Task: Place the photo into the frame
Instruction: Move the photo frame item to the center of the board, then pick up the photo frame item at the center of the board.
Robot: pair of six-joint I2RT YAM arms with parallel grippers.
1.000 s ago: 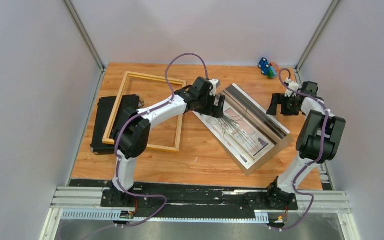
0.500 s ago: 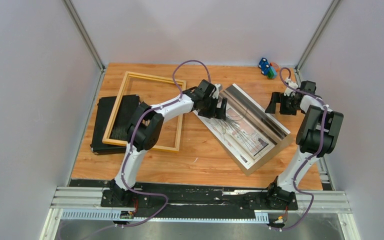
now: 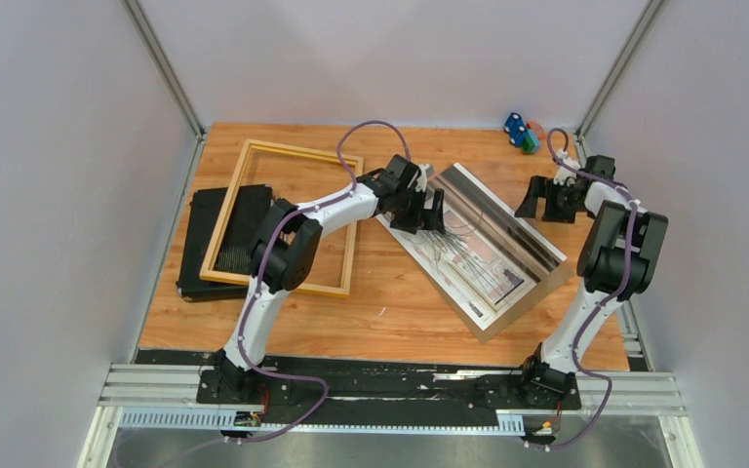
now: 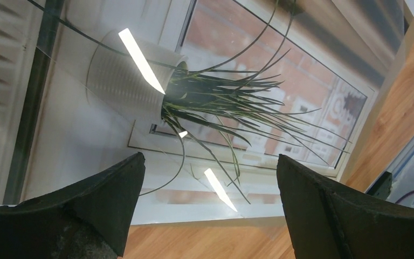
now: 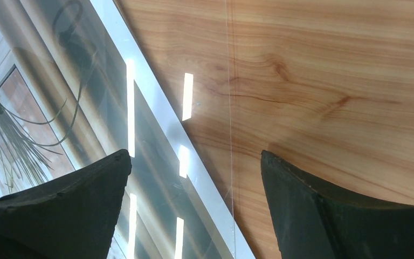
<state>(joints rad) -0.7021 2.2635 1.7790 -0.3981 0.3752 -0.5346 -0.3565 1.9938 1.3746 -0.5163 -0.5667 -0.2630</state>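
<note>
Top external view: at far left a black case (image 3: 195,249) lies partly under the left rail of the frame (image 3: 224,211), which rests with its left side on the case. The left pincer (image 3: 427,210), spread wide and holding nothing, is over the left corner of the photo (image 3: 483,249), which lies diagonally right of the frame, apart from it. The right pincer (image 3: 536,203), also wide open and empty, hangs just beside the photo's far right edge.

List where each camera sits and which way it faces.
Top external: above, behind the arm bases, looking down on the table; left gripper, right gripper show.
Left wrist: above the photo, facing down at it; own fingers at bottom.
Right wrist: over the photo's edge and bare table; own fingers.
Shared: all three show the photo.
</note>
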